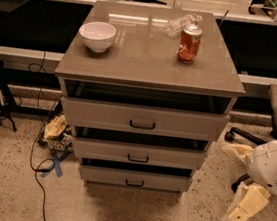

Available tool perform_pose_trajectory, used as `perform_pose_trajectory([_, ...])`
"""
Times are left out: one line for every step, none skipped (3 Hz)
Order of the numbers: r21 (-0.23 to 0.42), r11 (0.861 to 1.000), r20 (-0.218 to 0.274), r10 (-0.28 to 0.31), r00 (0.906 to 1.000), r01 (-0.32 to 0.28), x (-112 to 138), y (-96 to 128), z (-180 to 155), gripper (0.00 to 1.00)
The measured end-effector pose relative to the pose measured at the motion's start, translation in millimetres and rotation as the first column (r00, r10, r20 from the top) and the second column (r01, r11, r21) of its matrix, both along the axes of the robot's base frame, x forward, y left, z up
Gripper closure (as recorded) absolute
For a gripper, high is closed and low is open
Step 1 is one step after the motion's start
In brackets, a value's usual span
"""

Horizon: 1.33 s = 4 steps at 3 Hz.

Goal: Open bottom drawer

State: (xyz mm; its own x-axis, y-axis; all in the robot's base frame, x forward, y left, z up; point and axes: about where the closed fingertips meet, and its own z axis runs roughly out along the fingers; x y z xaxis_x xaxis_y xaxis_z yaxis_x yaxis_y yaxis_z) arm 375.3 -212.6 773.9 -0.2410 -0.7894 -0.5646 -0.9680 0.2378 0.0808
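Gripper (248,204) sits low at the right edge of the frame, off the cabinet (150,78) and well apart from the bottom drawer (135,178); how wide it's open, can't tell. Bottom drawer is at lower centre, lowest of three, small black handle (134,183) mid-front, dark gap above it, with the middle drawer (138,154) and top drawer (144,120) stacked over it. Up on the cabinet top: white bowl (97,36) left, red can (189,43) right, a clear bottle (182,23) lying just behind the can.
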Motion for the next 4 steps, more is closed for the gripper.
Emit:
perform_pose_trajectory([0.09, 0.996, 0.007, 0.018, 0.9998, -0.019, 30, -13, -65, 0.0])
perform_pose_trajectory([0.231, 0.972, 0.011, 0.039, 0.9992, -0.041, 63, -17, -151, 0.0])
perform_pose_trajectory([0.256, 0.966, -0.038, 0.041, 0.9984, -0.03, 55, -11, -175, 0.0])
perform_pose_trajectory([0.255, 0.966, -0.036, 0.042, 0.9985, -0.032, 55, -11, -174, 0.0])
